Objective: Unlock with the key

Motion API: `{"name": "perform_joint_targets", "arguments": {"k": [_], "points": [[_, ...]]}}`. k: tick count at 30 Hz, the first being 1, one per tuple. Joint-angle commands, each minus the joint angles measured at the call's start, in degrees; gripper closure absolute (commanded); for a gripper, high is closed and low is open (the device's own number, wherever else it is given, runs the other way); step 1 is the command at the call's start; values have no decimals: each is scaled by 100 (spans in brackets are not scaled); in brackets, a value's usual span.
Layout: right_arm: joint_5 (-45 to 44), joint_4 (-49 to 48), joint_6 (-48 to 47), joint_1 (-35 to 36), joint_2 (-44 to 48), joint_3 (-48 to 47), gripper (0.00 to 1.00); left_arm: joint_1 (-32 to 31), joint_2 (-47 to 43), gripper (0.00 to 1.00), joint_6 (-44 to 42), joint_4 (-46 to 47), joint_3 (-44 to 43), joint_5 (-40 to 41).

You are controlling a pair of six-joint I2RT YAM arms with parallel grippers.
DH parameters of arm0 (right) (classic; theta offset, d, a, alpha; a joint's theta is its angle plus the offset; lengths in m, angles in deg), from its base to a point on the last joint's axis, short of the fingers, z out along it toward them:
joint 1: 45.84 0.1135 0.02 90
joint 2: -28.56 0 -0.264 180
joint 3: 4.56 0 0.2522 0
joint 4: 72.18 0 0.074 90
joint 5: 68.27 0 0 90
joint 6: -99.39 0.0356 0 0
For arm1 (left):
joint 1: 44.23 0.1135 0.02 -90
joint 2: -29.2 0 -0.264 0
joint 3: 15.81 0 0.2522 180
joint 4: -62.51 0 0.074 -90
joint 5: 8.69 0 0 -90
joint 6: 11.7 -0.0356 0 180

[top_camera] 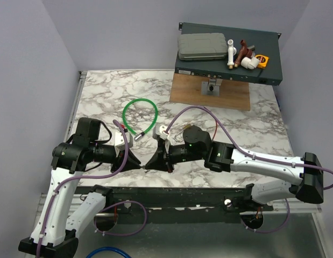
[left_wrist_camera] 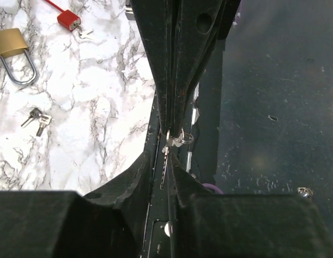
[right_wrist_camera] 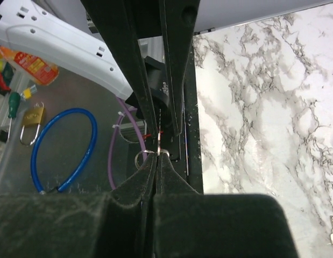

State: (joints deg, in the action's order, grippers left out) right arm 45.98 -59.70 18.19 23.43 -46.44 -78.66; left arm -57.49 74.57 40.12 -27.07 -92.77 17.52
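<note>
- The key (left_wrist_camera: 166, 152) hangs in the air over the near edge of the marble table (top_camera: 101, 91), where the two arms meet nose to nose.
- Right gripper (top_camera: 151, 165): fingers pressed together on the key's head end. A small ring sticks out at the pinch.
- Left gripper (top_camera: 138, 165): fingers slightly parted, with a slit on each side of the blade lying between them. It does not look like a grip.
- The key's long axis runs 9 to 3 o'clock in the top view, along the line from one gripper to the other, with the blade pointing toward the left arm.
- In the left wrist view, the brass padlock (left_wrist_camera: 10, 43) lies flat on the marble at 10 o'clock from the key, well apart. A red block (left_wrist_camera: 69, 20) on a red cord is at 11 o'clock and two spare keys (left_wrist_camera: 37, 119) at 9. The padlock and the red cord show only partly in the top view.
- The right arm has the key, so the carry looks like its job. The blade should first slide clear of the left fingers.
- Room: tight between the fingertips. There is open marble toward 12 o'clock, up to the green loop (top_camera: 140, 115).
</note>
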Motion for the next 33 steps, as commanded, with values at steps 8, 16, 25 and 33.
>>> {"name": "perform_joint_targets", "arguments": {"k": [8, 16, 25, 33], "points": [[-781, -1655, 897, 42, 719, 967, 99, 16, -98, 68, 444, 583, -7, 254], [-1383, -971, 710, 40, 1187, 1059, 99, 16, -335, 3, 710, 987, 44, 422], [-2769, 594, 509, 35, 2194, 1094, 99, 9, 596, 1, 1646, 2890, 562, 1502], [-3505, 1236, 729, 37, 3403, 1112, 99, -1043, 2395, 2, 2571, 5027, 698, 2774]]}}
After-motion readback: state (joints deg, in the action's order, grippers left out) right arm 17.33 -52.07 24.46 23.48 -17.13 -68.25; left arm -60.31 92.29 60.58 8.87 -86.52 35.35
